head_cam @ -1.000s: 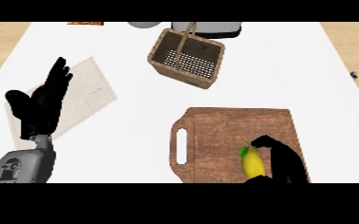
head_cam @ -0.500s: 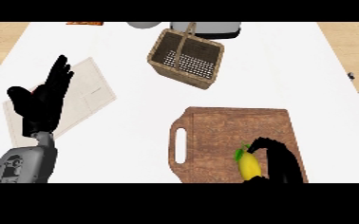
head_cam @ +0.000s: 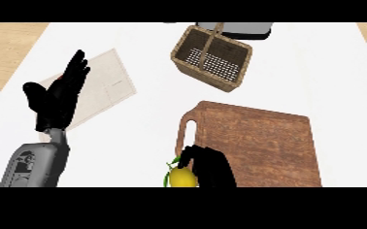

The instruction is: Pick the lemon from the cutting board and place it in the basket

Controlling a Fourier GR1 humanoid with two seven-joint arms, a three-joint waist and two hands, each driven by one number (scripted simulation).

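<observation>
The yellow lemon (head_cam: 181, 177) shows at the lower edge of the head view, just past the left edge of the brown wooden cutting board (head_cam: 258, 136), below its handle slot. My right hand (head_cam: 212, 167) is curled round the lemon from the right and hides part of it. The woven basket (head_cam: 212, 58) with a wooden handle across its top stands further back, beyond the board, and nothing lies in it. At the left my left hand (head_cam: 58, 97) rests open with fingers up, far from the lemon.
A pale mat (head_cam: 108, 85) lies on the white counter beneath and beside the left hand. A grey appliance (head_cam: 243, 29) stands at the back edge behind the basket. White counter shows between board, basket and mat.
My right hand has carried the lemon leftward, from the board's lower right part to beyond its left edge. The left hand has hardly moved.
</observation>
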